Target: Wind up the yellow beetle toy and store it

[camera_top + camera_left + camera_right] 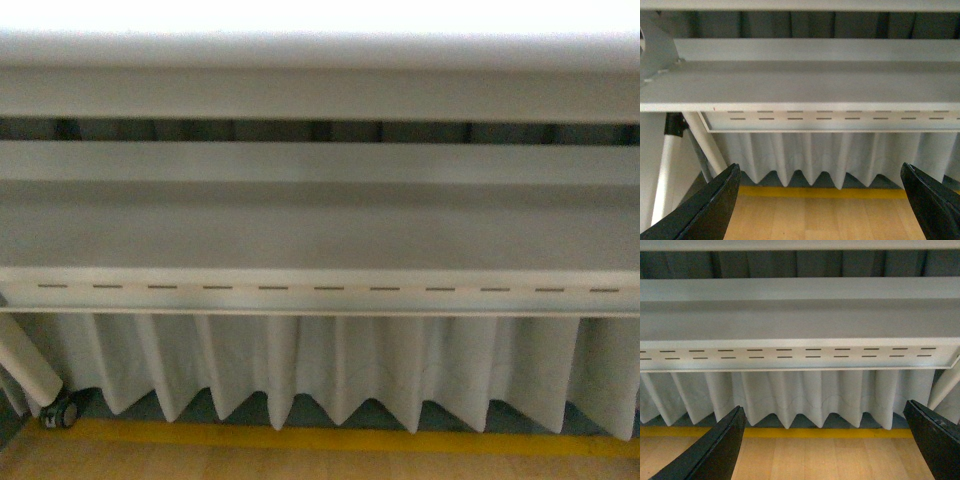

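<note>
The yellow beetle toy is out of view in all three views. My left gripper is open and empty, its two black fingers spread wide at the frame's lower corners, facing a white shelf unit. My right gripper is open and empty too, its black fingers wide apart, facing the same shelves. Neither gripper shows in the front view.
A white shelf with a slotted front rail fills the front view. A pleated white curtain hangs below it. A yellow floor line and wooden floor lie beneath. A white leg with a caster stands low left.
</note>
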